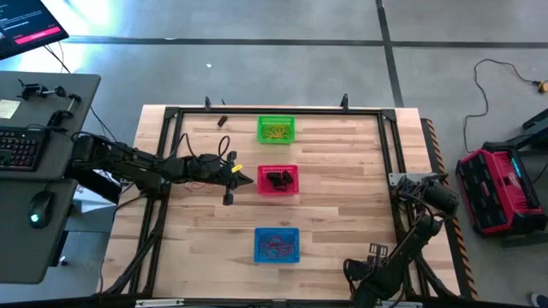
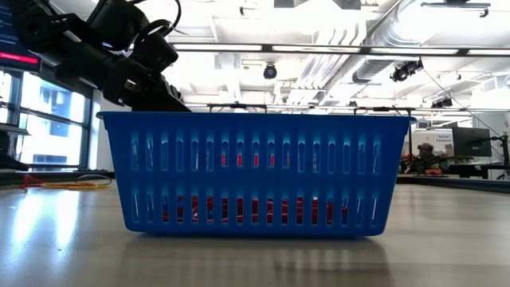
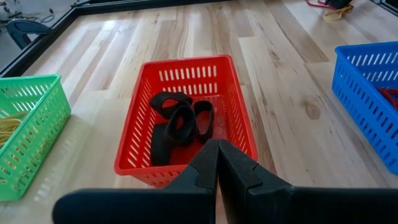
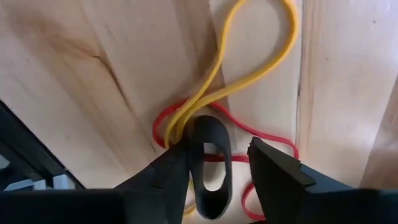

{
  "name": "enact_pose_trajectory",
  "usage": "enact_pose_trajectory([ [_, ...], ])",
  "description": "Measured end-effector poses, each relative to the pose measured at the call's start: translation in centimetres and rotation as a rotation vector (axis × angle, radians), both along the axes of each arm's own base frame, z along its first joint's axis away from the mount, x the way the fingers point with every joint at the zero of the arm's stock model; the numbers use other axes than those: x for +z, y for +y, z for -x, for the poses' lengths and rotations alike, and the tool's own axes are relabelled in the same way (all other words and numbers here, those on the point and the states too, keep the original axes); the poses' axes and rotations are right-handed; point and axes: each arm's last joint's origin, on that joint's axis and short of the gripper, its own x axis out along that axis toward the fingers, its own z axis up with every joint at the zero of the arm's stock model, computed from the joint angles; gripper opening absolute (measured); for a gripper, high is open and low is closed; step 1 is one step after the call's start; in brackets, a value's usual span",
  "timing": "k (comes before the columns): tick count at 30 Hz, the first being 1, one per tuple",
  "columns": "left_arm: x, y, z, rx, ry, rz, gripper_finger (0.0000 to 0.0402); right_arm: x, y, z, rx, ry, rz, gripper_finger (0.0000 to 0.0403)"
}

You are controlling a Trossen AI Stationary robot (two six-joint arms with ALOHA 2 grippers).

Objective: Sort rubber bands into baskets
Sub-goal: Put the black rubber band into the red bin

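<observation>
Three mesh baskets stand in a row on the wooden table. The green basket holds yellow bands, the red basket holds black bands, and the blue basket holds red bands. My left gripper is shut and empty, just over the red basket's left rim. My right gripper is open at the table's near right corner. It points down over a tangle of a yellow band, a red band and a black band. The black band lies between its fingers. My right gripper has one fingertip at the end of the yellow band's loop, where it crosses the red band. I cannot tell whether it touches them. The bands lie flat on the table.
A black metal frame runs around the table's edges, close beside the right gripper. A small black object lies at the far left. A desk with a keyboard stands off the table's left, and a red case off its right.
</observation>
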Motion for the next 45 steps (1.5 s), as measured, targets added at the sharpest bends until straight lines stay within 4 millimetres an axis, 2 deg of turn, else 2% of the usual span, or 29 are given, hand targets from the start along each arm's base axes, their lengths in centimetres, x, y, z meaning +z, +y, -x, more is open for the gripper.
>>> enact_pose_trajectory([
  [9, 0.0, 0.0, 0.0, 0.007, 0.0, 0.014, 0.0, 0.3, 0.2, -0.1, -0.015, 0.0, -0.045, 0.0063],
  [13, 0.0, 0.0, 0.0, 0.007, 0.0, 0.014, 0.0, 1.9, -0.2, -0.3, -0.056, -0.016, -0.083, 0.001],
  [20, 0.0, 0.0, 0.0, 0.007, 0.0, 0.014, 0.0, 6.1, -2.4, -0.5, -0.167, -0.156, -0.049, 0.0006],
  [26, 0.0, 0.0, 0.0, 0.004, 0.0, 0.009, 0.0, 9.2, -6.4, -2.1, -0.201, -0.443, 0.132, 0.0003],
  [30, 0.0, 0.0, 0.0, 0.008, 0.0, 0.016, 0.0, 10.6, -9.9, -4.5, -0.181, -0.58, 0.236, 0.0002],
  [38, 0.0, 0.0, 0.0, 0.008, 0.0, 0.017, 0.0, 11.4, -17.1, -11.2, -0.141, -0.764, 0.359, 0.0001],
  [45, 0.0, -0.2, 0.0, 0.003, 0.004, 0.024, 0.0, 12.0, -22.0, -15.1, -0.083, -0.894, 0.374, 0.0],
])
